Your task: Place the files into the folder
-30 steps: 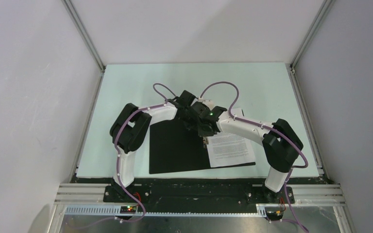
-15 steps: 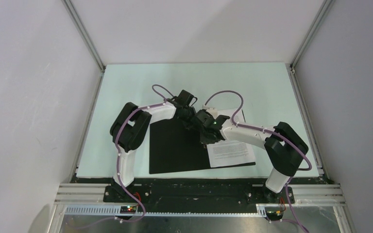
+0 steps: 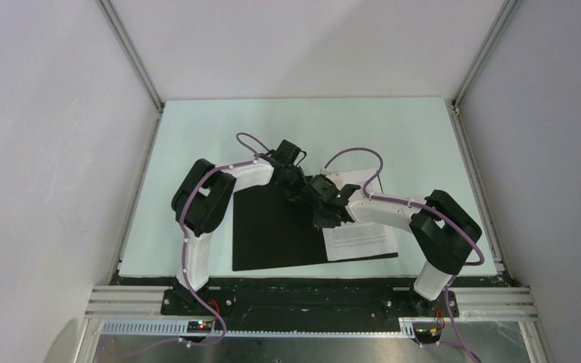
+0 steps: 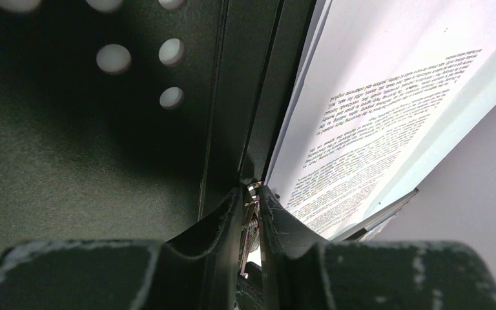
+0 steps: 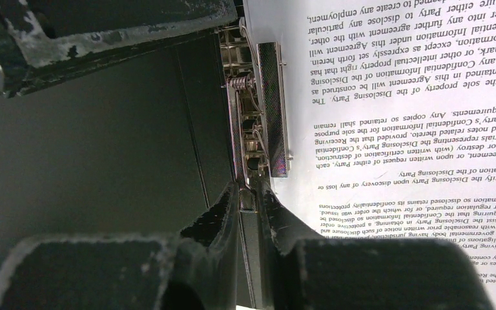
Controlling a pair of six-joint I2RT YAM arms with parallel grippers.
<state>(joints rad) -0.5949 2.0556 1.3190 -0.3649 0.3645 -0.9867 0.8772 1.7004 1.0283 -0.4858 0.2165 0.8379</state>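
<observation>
right gripper (image 3: 324, 219) comes down and nearer along the folder (image 3: 272, 234) spine, now at the metal clip (image 5: 268, 110), right forearm flatter, elbow out further right, purple cable (image 3: 352, 150) loop sits lower, left gripper (image 3: 296, 194) wrist rolls slightly left

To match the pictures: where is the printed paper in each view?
Top external: printed paper right of centre.
Left wrist: printed paper at upper right.
Right wrist: printed paper along the right side.
Shared landmark: the black folder, left of it in every view.
</observation>
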